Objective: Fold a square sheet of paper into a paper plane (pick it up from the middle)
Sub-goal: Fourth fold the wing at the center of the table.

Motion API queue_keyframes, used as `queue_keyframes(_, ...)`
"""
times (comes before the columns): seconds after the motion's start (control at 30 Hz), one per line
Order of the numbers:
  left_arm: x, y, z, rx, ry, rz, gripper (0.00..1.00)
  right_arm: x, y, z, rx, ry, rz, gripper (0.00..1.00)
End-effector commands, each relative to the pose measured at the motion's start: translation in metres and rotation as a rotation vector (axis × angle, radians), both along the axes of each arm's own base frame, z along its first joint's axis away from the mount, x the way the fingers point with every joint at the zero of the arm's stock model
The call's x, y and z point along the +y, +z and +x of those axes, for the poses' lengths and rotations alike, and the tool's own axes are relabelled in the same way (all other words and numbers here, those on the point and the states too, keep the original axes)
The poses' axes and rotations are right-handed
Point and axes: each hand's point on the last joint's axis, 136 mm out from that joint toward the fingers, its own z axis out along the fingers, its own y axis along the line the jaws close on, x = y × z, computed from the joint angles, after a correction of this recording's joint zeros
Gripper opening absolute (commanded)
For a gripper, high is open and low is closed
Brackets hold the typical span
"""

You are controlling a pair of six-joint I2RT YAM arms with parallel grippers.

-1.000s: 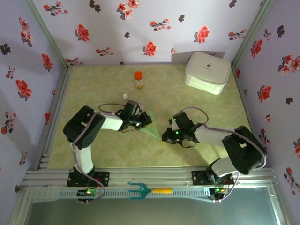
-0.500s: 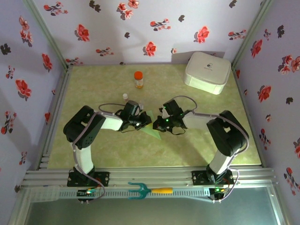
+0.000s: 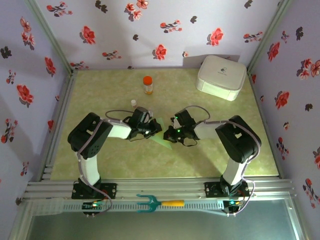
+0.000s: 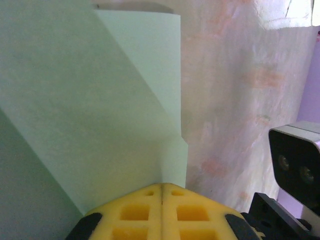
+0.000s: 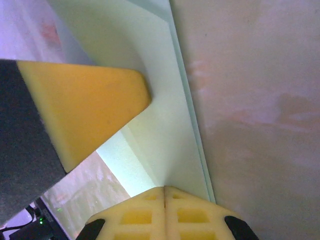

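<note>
While a white box (image 3: 221, 76) sits in the table's (image 3: 100, 155) far right corner, the left gripper (image 3: 158, 128) and right gripper (image 3: 169, 134) reach low inward, both closed, tips on the folded paper (image 4: 100, 125).

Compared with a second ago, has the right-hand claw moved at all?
Yes. The right gripper has slid left, farther from the white box and closer to the left gripper, up to the green paper.

Creased pale green paper (image 3: 161, 139), mid-table.
</note>
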Motion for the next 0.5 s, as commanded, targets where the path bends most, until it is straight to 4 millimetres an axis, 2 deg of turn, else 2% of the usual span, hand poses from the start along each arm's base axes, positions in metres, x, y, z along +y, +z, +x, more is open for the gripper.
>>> queue_keyframes(0.0,0.003,0.0,0.003,-0.012,-0.013,0.048,0.09,-0.038,-0.048,-0.029,0.14,-0.065,-0.162,0.0)
queue_keyframes(0.1,0.001,0.019,0.005,-0.057,-0.032,0.052,0.09,-0.037,-0.043,-0.026,0.122,-0.059,-0.163,0.0)
queue_keyframes(0.17,0.002,0.024,0.001,-0.06,-0.034,0.07,0.03,-0.038,-0.043,-0.027,0.122,-0.059,-0.163,0.0)
queue_keyframes(0.2,0.003,0.022,-0.001,-0.053,-0.034,0.078,0.0,-0.037,-0.042,-0.026,0.119,-0.059,-0.16,0.0)
queue_keyframes(0.33,-0.002,0.012,-0.011,-0.025,-0.049,0.091,0.0,-0.037,-0.042,-0.027,0.12,-0.06,-0.155,0.0)
queue_keyframes(0.47,0.0,-0.01,-0.017,0.024,-0.041,0.112,0.0,-0.036,-0.043,-0.027,0.12,-0.056,-0.153,0.0)
